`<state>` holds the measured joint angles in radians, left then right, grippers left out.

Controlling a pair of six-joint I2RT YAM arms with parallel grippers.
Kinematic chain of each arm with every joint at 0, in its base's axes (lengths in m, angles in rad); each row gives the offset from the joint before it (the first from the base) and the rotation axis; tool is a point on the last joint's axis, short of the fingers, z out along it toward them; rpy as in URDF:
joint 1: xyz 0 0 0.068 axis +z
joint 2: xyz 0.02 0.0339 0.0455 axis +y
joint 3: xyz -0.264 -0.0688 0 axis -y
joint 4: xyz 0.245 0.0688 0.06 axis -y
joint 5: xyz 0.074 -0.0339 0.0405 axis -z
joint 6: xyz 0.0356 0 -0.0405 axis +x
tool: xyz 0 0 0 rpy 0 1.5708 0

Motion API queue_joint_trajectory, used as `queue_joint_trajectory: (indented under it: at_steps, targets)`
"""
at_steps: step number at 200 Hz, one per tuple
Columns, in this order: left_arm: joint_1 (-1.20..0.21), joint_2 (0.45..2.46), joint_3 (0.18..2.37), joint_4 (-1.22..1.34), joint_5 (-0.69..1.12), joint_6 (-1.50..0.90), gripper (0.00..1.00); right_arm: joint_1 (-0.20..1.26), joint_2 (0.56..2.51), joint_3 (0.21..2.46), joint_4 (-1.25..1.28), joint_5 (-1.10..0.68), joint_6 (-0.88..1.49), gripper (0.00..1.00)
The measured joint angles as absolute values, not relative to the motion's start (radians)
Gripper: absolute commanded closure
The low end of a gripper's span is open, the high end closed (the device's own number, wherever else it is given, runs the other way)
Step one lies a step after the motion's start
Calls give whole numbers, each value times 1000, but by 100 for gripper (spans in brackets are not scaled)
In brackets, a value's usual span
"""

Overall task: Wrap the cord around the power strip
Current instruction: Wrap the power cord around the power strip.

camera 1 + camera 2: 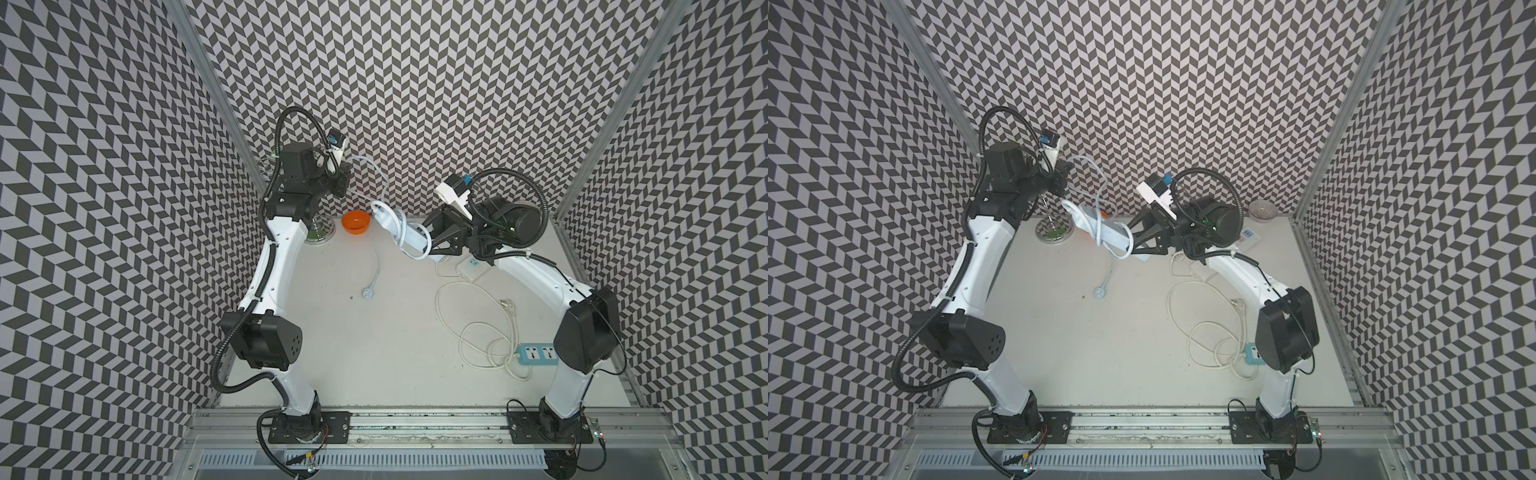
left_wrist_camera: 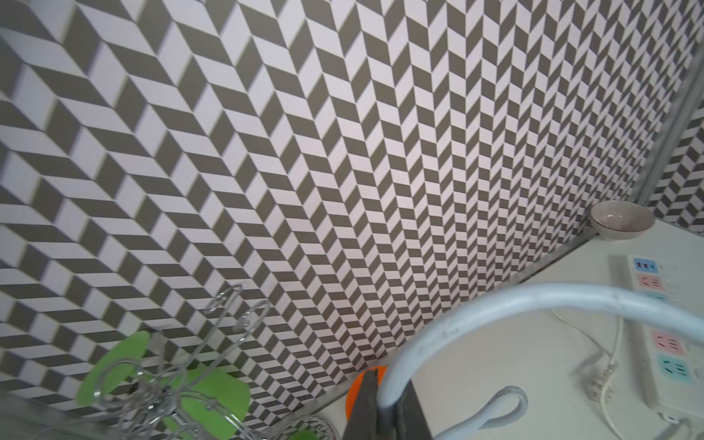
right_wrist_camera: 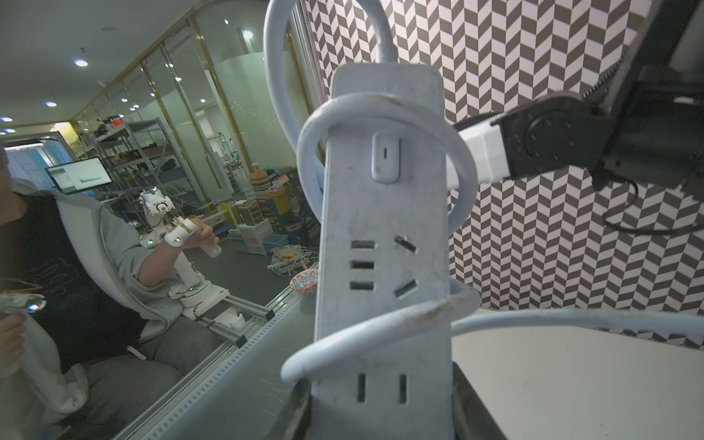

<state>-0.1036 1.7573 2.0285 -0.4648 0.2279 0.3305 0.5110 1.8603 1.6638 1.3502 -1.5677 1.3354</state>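
The left arm [image 1: 272,266] holds the left gripper [image 1: 342,181] high at far left, pinched closed, while the right arm [image 1: 536,275] points the clamped right gripper [image 1: 428,242] leftward.

We see walls [image 1: 415,83] papered in a black-and-white chevron pattern on three sides of a pale counter [image 1: 395,353], with aluminium posts [image 1: 218,95] at its far corners. Outside, the right wrist view shows glass partitions [image 3: 179,125], ceiling spotlights [image 3: 80,63] and what may be storage shelving [image 3: 133,148].

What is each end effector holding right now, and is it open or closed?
Left end effector: closed on the cord.
Right end effector: closed on the power strip.
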Motion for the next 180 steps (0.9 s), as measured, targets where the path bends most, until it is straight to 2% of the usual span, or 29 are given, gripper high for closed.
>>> queue_joint_trajectory:
  at_steps: [45, 128, 180]
  targets:
    - [-155, 1640, 1903, -377, 98, 461, 100, 526, 1995, 1710, 1349, -1568, 1374, 100]
    - [-187, 1428, 1704, -221, 30, 598, 100, 527, 2193, 1868, 1388, -1566, 1459, 100]
    - [-289, 1251, 1481, -94, -56, 683, 100, 499, 2281, 1954, 1431, -1567, 1523, 100]
